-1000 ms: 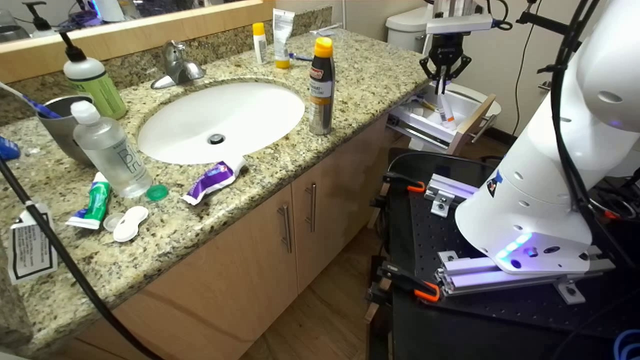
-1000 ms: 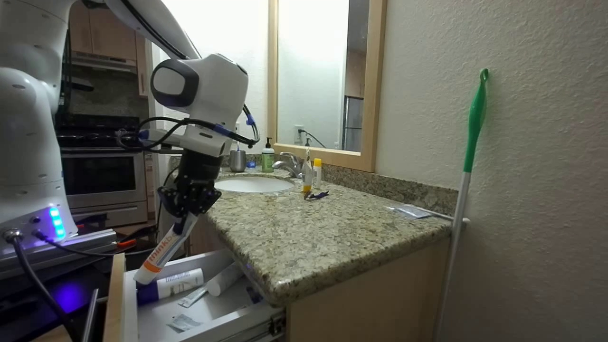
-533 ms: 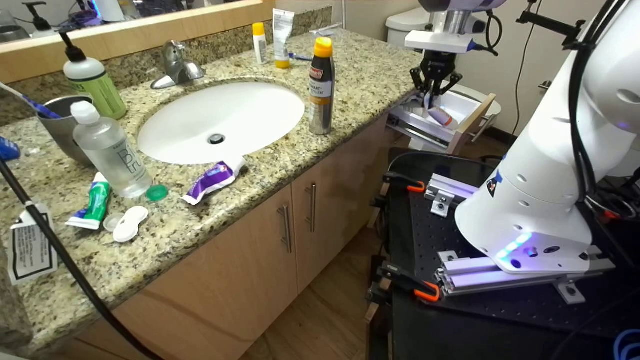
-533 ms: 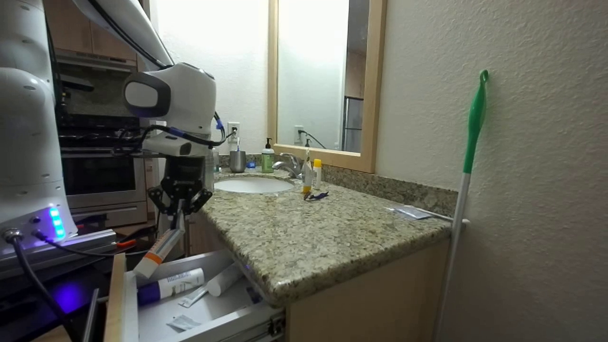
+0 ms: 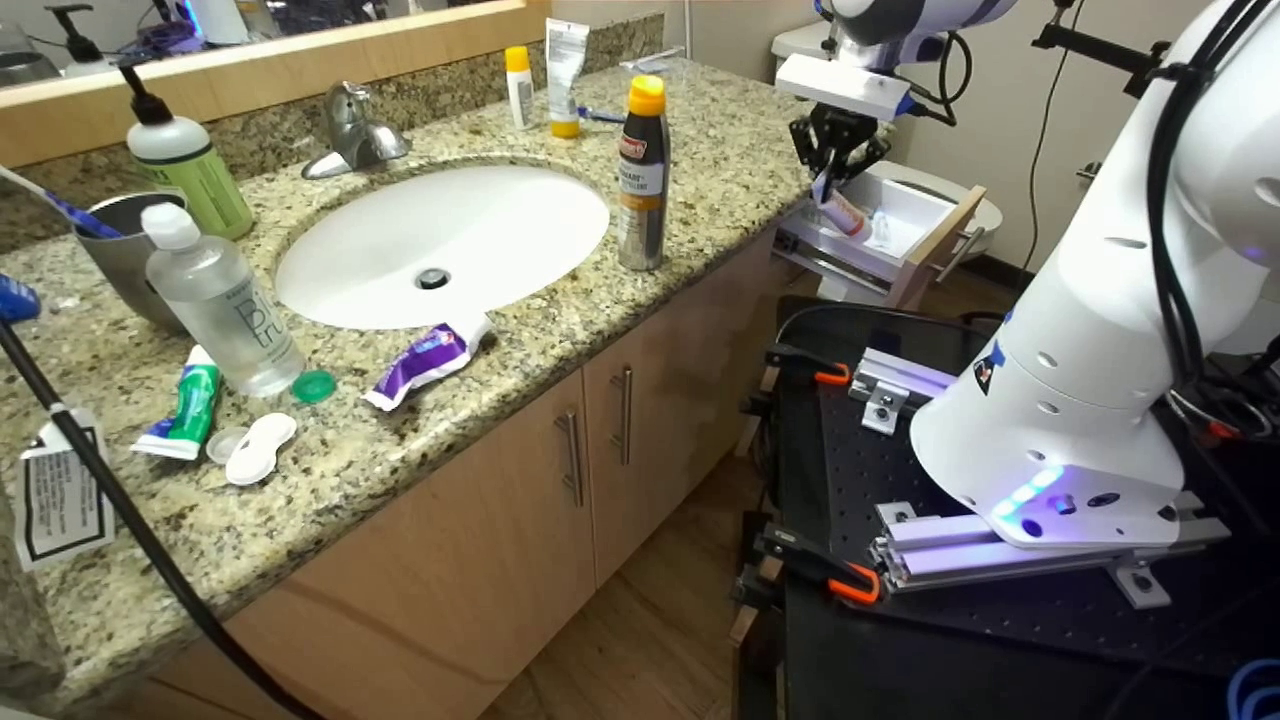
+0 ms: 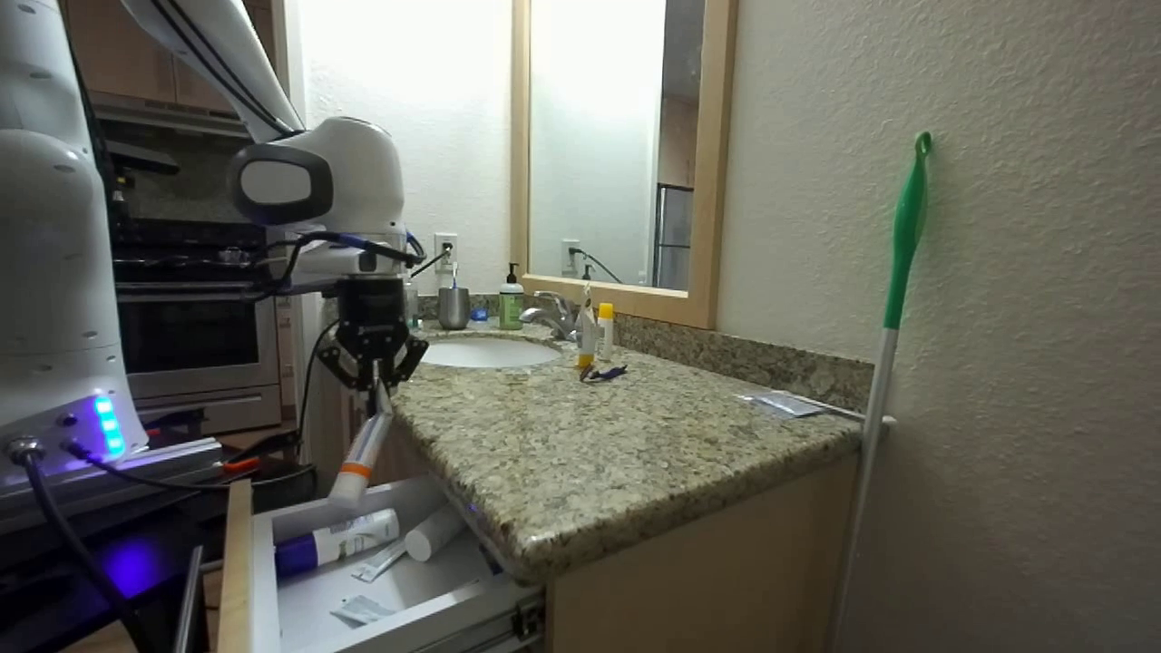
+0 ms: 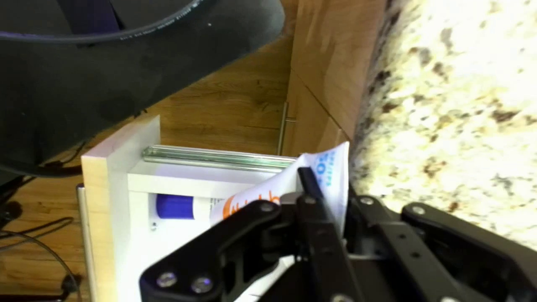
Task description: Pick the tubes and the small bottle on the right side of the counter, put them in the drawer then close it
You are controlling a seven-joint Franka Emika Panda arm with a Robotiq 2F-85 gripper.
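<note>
Wrist view: the gripper [image 7: 329,184] pinches the flat end of a white tube [image 7: 278,185] (lettered in orange) between narrowed fingers [image 7: 311,184], over the pulled-out drawer [image 7: 184,182].

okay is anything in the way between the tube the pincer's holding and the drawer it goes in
Nothing visible blocks it: the pincer holds the tube tilted, its lower end over the open drawer. Inside, a purple-capped container lies roughly below, so the tube might land on that.

Speckled counter [image 5: 740,135] | white tube [image 5: 565,80], small bottle [image 5: 520,93], tall can [image 5: 643,185] upright | purple tube [image 5: 428,362] lying
</note>
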